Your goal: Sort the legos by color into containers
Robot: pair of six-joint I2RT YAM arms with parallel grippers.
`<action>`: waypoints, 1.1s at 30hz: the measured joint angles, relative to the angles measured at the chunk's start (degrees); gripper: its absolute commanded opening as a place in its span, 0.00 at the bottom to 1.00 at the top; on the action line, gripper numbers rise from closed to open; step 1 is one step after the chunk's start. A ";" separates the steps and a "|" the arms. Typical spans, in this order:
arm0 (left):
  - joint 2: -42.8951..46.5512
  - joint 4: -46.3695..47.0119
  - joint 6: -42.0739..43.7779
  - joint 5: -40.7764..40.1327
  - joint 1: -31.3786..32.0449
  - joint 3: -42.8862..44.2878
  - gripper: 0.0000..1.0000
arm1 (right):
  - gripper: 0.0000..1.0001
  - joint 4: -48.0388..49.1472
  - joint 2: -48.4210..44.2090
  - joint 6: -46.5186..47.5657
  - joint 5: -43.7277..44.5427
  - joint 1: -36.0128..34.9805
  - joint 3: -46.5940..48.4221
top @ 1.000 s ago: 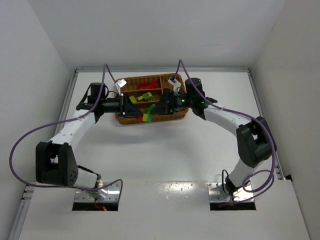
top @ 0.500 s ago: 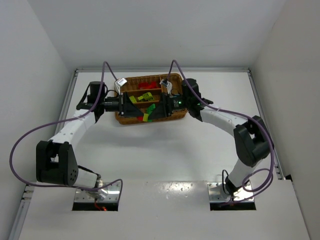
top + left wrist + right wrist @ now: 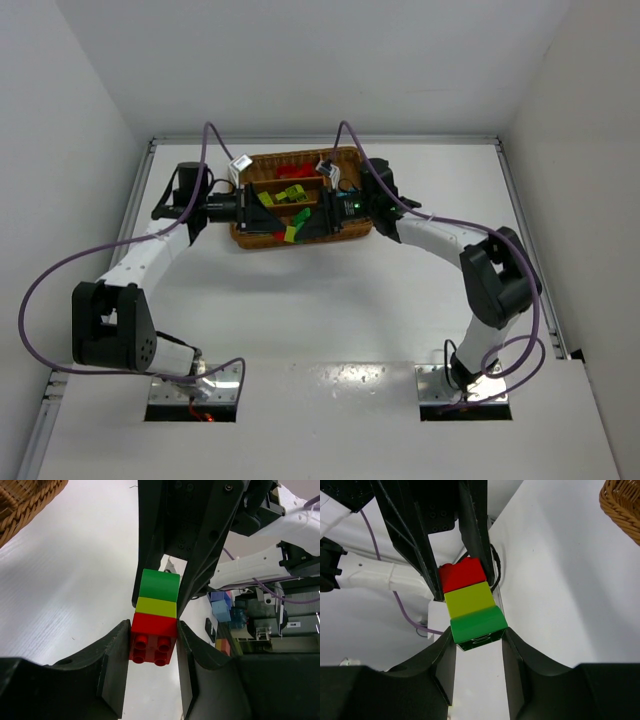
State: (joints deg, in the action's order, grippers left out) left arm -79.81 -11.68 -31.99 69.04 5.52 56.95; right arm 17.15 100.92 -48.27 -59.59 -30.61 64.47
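with your left gripper [image 3: 152,636] clamped on the red end and right gripper [image 3: 477,641] pinching the green end of the lego stack [image 3: 291,233] held up beside the tray [image 3: 25,495], an uneven pull could have dropped bricks.

Tray [image 3: 290,154] near slots hidden under left gripper [image 3: 152,645], right gripper [image 3: 479,630]; red bricks [image 3: 291,170] in far slot too small to count.
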 measured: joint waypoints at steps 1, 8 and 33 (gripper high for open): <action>0.00 0.09 0.00 -0.02 -0.11 0.00 0.00 | 0.11 0.04 -0.02 -0.02 0.28 0.00 -0.04; -0.02 0.37 -0.33 -1.27 -1.84 -0.02 0.00 | 0.04 -0.39 -5.11 -0.02 9.68 0.74 -5.62; -7.19 -16.09 0.09 -45.03 -0.28 15.19 0.00 | 0.04 -26.08 -9.84 5.97 43.15 1.97 -2.21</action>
State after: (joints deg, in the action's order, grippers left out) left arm -87.00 -27.77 -31.90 24.01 5.23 72.14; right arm -8.93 91.09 -42.30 -16.45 -28.64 62.26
